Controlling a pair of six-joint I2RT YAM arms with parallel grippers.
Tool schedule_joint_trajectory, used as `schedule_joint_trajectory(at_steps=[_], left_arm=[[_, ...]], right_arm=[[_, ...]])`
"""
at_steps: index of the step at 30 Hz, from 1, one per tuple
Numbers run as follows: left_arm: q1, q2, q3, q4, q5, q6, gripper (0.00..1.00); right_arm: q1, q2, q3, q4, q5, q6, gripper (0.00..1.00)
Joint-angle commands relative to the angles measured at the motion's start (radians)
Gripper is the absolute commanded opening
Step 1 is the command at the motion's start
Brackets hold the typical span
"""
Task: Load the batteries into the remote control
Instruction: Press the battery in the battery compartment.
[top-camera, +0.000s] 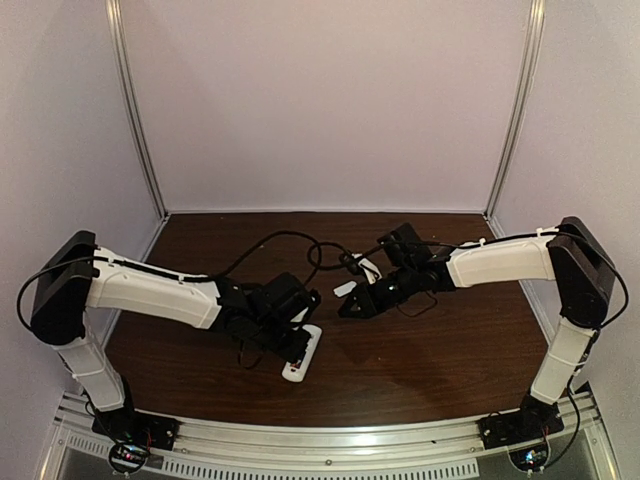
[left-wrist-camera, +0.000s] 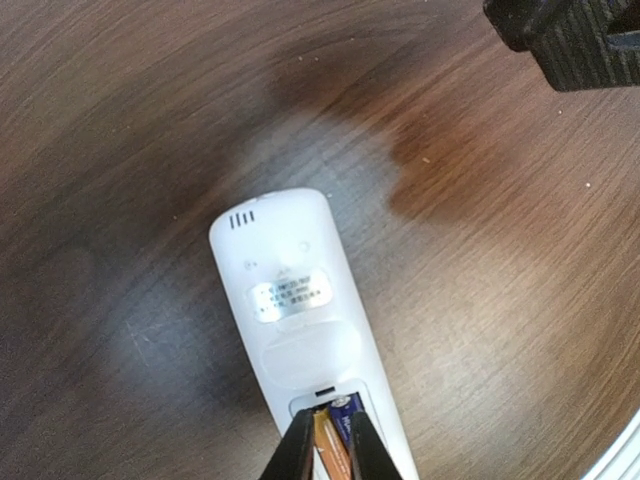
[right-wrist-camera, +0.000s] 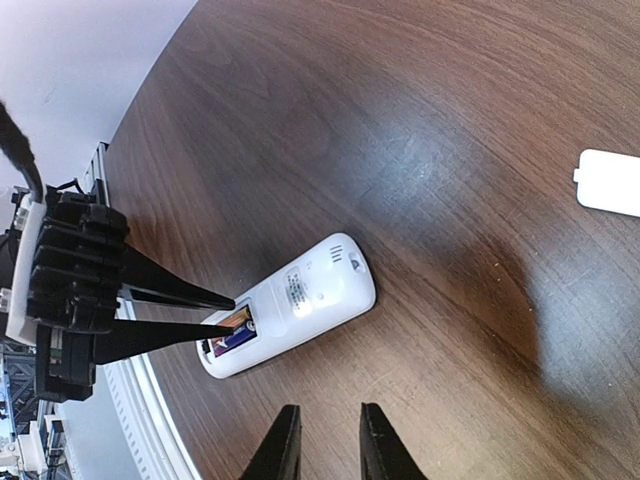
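A dark brown wood-grain table (top-camera: 420, 370) is enclosed by plain pale lilac walls (top-camera: 320, 100) on three sides. Two slanting metal posts (top-camera: 135, 110) are set at the back corners, and a ribbed metal rail (top-camera: 330, 440) runs along the near edge. Soft glare is spread over the wood in both wrist views.

Two arms are counted, one gripper on each. One remote control (left-wrist-camera: 290, 300) is seen, laid face down on the table in front of the left arm, its label and open battery bay turned upward. One loose white cover (right-wrist-camera: 610, 182) lies flat on the wood, well apart from the remote.

Two batteries (left-wrist-camera: 335, 425) are counted in the bay, side by side. One is an orange battery (left-wrist-camera: 325, 445). The bluish one (left-wrist-camera: 345, 408) is clearly a battery too.

The left gripper (left-wrist-camera: 331, 425) is lowered into the bay, its fingers drawn narrow over the batteries, not yet gripping either one.

The right gripper (right-wrist-camera: 328, 415) is held above the table near the remote. Its fingers are parted by a narrow gap, and nothing is held between them.
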Motion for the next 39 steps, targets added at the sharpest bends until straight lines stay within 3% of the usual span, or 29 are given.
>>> schedule_joint_trajectory(at_steps=[1, 27, 39], left_arm=[[-0.006, 0.024, 0.033, -0.004, 0.002, 0.022, 0.15], [-0.013, 0.086, 0.03, -0.062, 0.031, 0.044, 0.08], [-0.038, 0.131, -0.013, -0.089, 0.108, 0.012, 0.07]], right_arm=[[-0.008, -0.024, -0.013, 0.013, -0.021, -0.007, 0.22], [-0.025, -0.005, -0.015, 0.01, -0.031, -0.022, 0.22], [-0.036, 0.002, -0.004, 0.002, -0.024, -0.025, 0.21]])
